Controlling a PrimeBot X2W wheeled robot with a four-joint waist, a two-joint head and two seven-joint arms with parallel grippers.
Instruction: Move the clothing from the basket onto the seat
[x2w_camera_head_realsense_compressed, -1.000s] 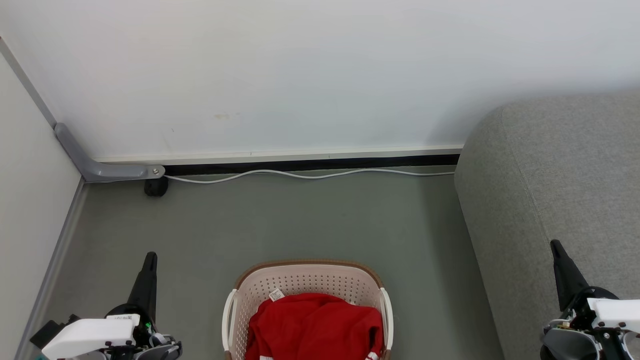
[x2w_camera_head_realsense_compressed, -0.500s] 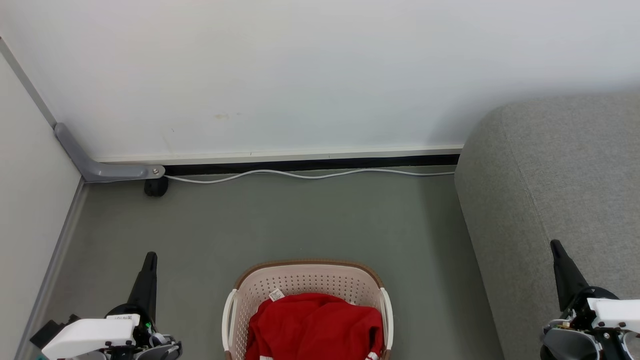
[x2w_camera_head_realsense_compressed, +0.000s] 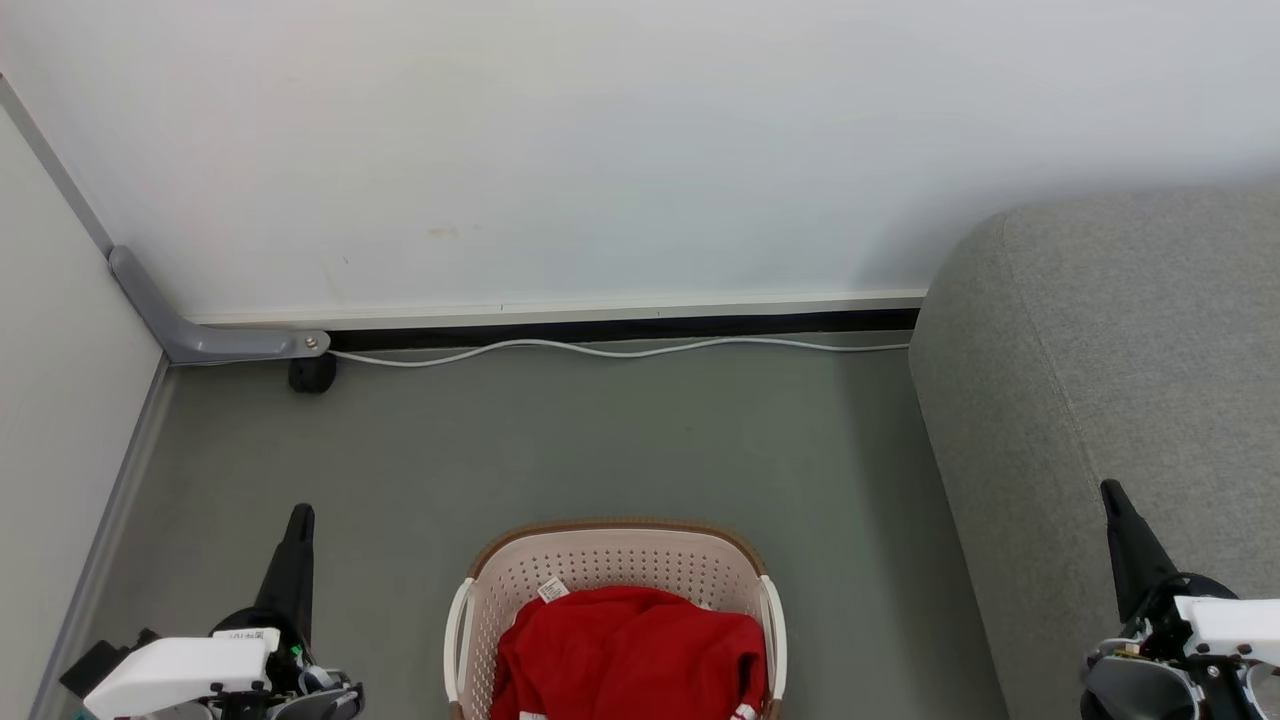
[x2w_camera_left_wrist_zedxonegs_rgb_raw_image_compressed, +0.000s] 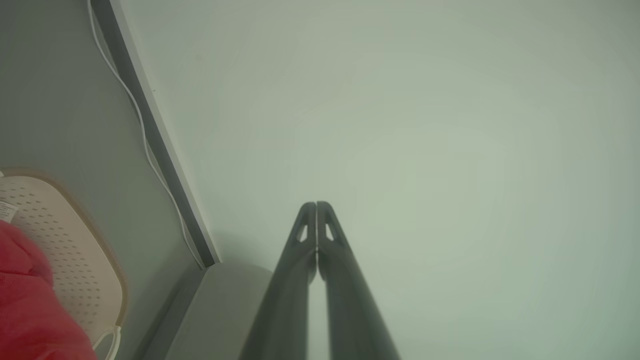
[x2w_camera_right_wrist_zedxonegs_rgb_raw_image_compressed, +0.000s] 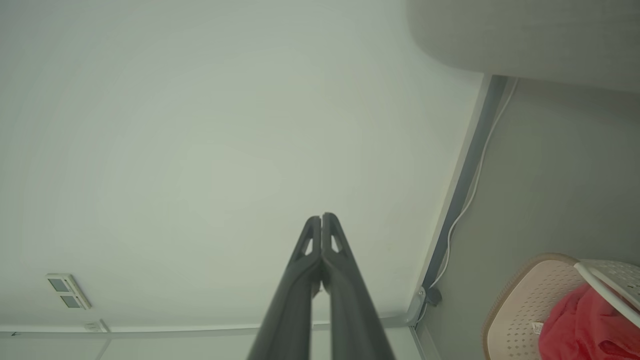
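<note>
Clothing (x2w_camera_head_realsense_compressed: 630, 650): red soft heap, crumpled, lying inside basket (x2w_camera_head_realsense_compressed: 610, 560) at bottom centre of head view. Not on seat.

Scene, big to small:
- Wall (x2w_camera_head_realsense_compressed: 600, 150): white, smooth, spans top of view. Meets a side panel at L in a corner.
- Floor (x2w_camera_head_realsense_compressed: 600, 440): grey-green, matte, flat.
- Seat (x2w_camera_head_realsense_compressed: 1120, 350): grey woven upholstery, rounded corner, R side, stands on floor against wall. Well apart from basket, w/ a strip of floor between.
- Basket: cream plastic, perforated wall, brown rim, white handles on L + R sides. Sits on floor, cut by bottom edge of view.
- L gripper (x2w_camera_head_realsense_compressed: 300, 518): lower L, over floor, beside basket, not touching it. Fingers pressed together tip to tip (wrist view agrees), closed on nothing.
- R gripper (x2w_camera_head_realsense_compressed: 1108, 492): lower R, in front of seat. Fingers likewise closed, empty.
- Bracket (x2w_camera_head_realsense_compressed: 200, 335): grey, bent, runs down the corner, then along wall foot.
- Cable (x2w_camera_head_realsense_compressed: 620, 350): thin, white, wavy, on floor along dark skirting from bracket end to seat.
- Wheel (x2w_camera_head_realsense_compressed: 312, 372): small, black, under bracket end.
- Tag (x2w_camera_head_realsense_compressed: 551, 590): small, white, at far L edge of clothing, near basket's far wall.
</note>
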